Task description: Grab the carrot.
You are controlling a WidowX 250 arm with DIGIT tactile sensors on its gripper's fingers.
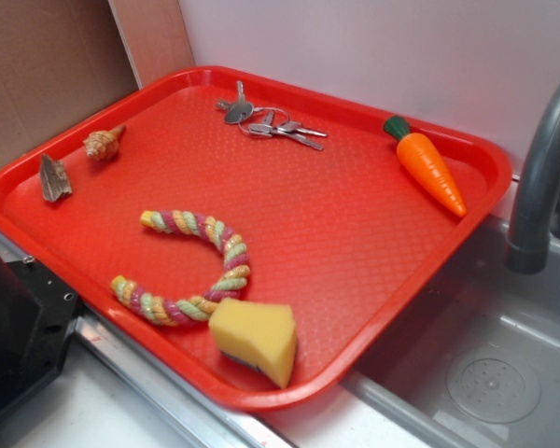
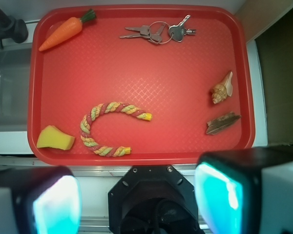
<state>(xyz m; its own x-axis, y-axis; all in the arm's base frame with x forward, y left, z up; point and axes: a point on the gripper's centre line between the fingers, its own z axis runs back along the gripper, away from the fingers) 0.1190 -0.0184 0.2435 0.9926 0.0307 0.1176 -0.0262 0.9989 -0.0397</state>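
The orange toy carrot (image 1: 429, 166) with a dark green top lies at the far right corner of the red tray (image 1: 355, 233). In the wrist view the carrot (image 2: 63, 32) is at the tray's top left corner. My gripper (image 2: 136, 200) is open and empty, its two teal pads (image 2: 219, 197) wide apart, high above the near side of the tray (image 2: 185, 73), far from the carrot. The gripper does not show in the exterior view.
On the tray lie a yellow sponge wedge (image 1: 254, 338), a curved coloured rope toy (image 1: 198, 271), a bunch of keys (image 1: 266, 121), a seashell (image 1: 104, 142) and a brown wood piece (image 1: 54, 177). A grey faucet (image 1: 539, 177) and sink (image 1: 485, 373) stand to the right.
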